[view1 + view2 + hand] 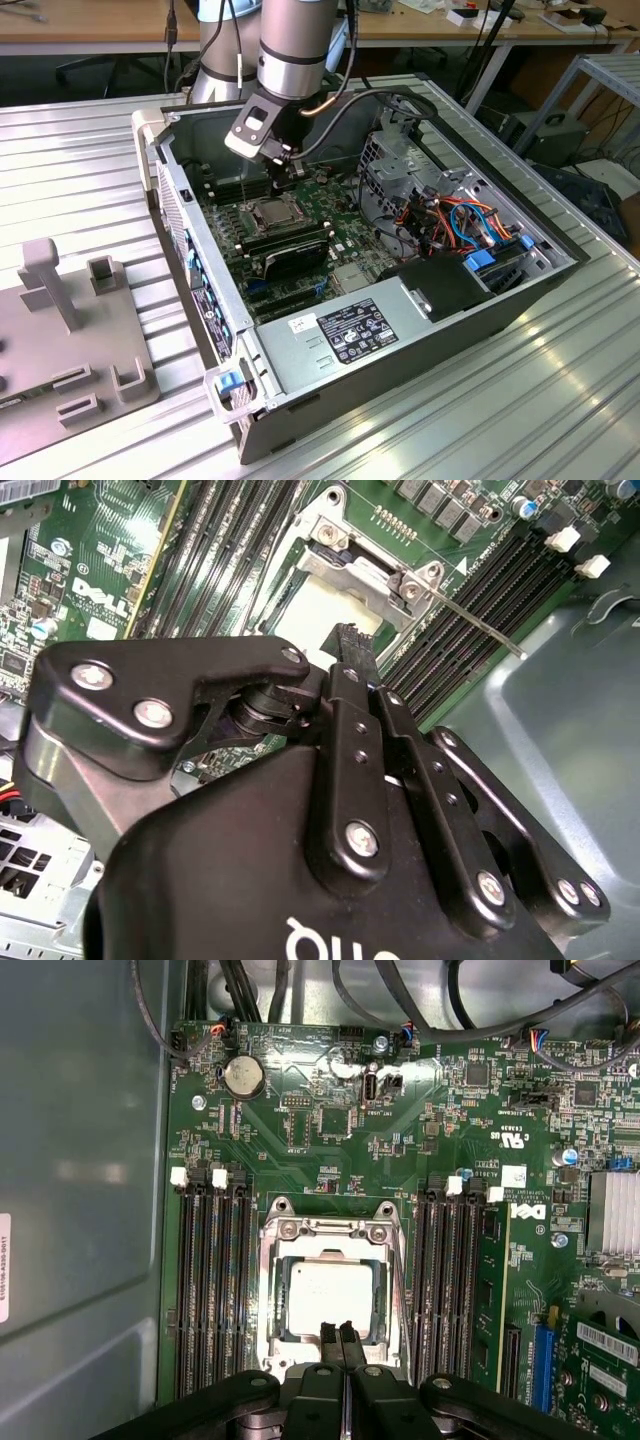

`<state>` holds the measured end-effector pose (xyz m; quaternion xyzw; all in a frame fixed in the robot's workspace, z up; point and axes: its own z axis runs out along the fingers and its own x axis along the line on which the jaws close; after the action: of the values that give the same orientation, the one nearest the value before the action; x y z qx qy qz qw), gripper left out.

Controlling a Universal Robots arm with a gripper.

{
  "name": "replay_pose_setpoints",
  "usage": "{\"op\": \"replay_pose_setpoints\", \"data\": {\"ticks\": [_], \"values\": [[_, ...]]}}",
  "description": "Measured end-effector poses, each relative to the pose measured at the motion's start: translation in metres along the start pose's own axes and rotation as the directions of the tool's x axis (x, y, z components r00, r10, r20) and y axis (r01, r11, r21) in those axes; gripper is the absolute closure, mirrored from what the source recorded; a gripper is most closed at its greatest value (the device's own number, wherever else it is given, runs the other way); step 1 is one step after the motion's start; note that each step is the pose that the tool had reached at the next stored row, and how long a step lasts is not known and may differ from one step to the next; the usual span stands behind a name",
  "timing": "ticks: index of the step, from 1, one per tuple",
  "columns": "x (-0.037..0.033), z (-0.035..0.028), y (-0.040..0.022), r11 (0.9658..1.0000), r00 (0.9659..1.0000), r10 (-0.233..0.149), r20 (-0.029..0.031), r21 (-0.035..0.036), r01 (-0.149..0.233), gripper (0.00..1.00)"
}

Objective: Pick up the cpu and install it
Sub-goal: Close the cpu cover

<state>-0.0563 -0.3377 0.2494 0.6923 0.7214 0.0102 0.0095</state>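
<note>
Motherboard (330, 1110), cpu (330, 1295) in socket (330, 1228), hand (338, 1334) closed

— Pose of the arm (298, 40)?
— Reaches steeply down from the top of the exterior view, with the silver-grey wrist joint (292, 75) close to upright and the tool end aimed downward, leaning slightly toward that view's left.
— And the gripper (338, 1332)?
— Black, two-fingered, hung straight below the wrist. Closed, with the fingertips (328, 1335) laid flat against each other in the first wrist view and just a hairline seam between.
— Same from the other camera?
— Yes. In the second wrist view, slim fingers (352, 710) side by side, tips together, reaching out from the bolted linkage bars (455, 810). Broad knuckle plate (150, 695) splayed off to one side.
</note>
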Motion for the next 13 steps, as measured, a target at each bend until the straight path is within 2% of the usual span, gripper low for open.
{"op": "replay_pose_setpoints", "data": {"ticks": [13], "values": [[0.0001, -0.0001, -0.002, 1.0, 1.0, 0.0, 0.0, -0.0001, 0.0, 0.89]]}}
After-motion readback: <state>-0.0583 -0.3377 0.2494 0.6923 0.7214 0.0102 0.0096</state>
